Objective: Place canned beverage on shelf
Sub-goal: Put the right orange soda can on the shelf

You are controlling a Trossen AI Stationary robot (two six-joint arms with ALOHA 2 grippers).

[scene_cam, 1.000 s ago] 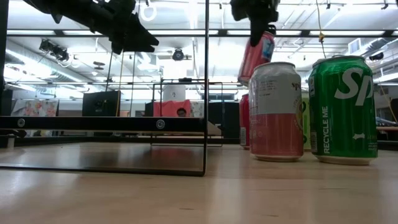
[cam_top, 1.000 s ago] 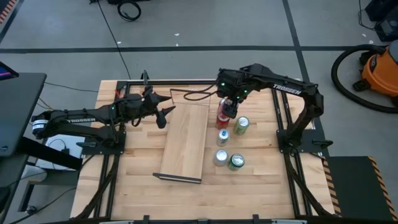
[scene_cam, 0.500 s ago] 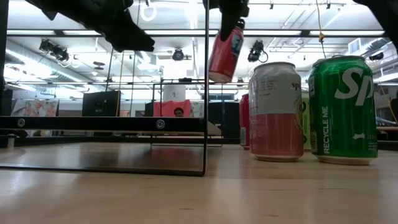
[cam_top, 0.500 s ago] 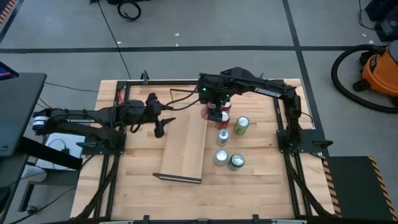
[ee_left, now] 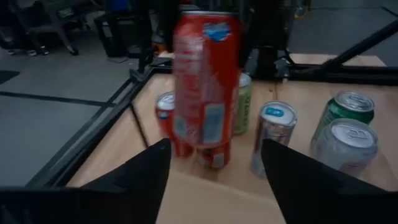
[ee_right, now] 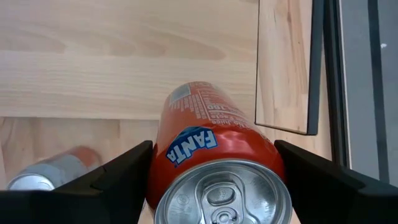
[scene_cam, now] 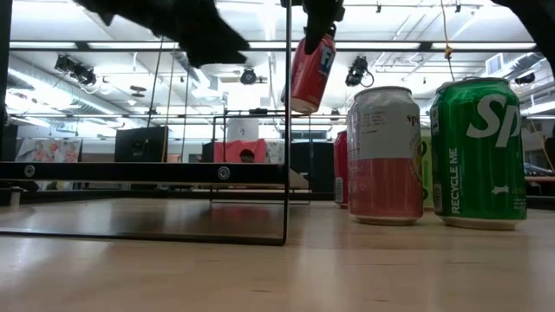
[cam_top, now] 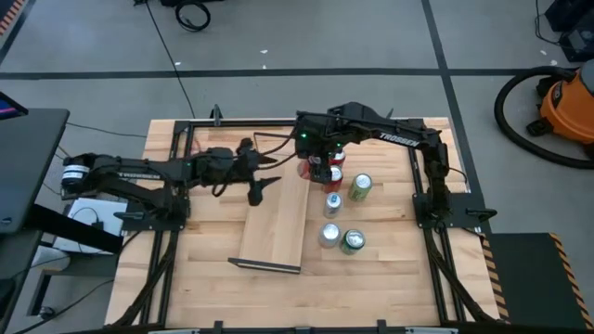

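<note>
Right hand (cam_top: 320, 167) grasps a red Fanta can (ee_right: 214, 155) in the air above the shelf's (cam_top: 278, 209) far right edge.

The can is orange-red with a blue Fanta logo and silver pull-tab lid. It hangs lid up, its long axis nearly vertical, slightly tilted. The shelf is a long pale wood board with dark rod ends, raised above the worktop (cam_top: 390, 278). The left hand (cam_top: 260, 181) hovers released over the shelf's left edge, facing the can.

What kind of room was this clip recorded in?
Probably a robotics lab or workshop: the wooden table stands on a bare concrete floor marked with dark tape lines, an orange shop vacuum sits beside it, and the low view shows ceiling strip lights and monitors behind.
</note>
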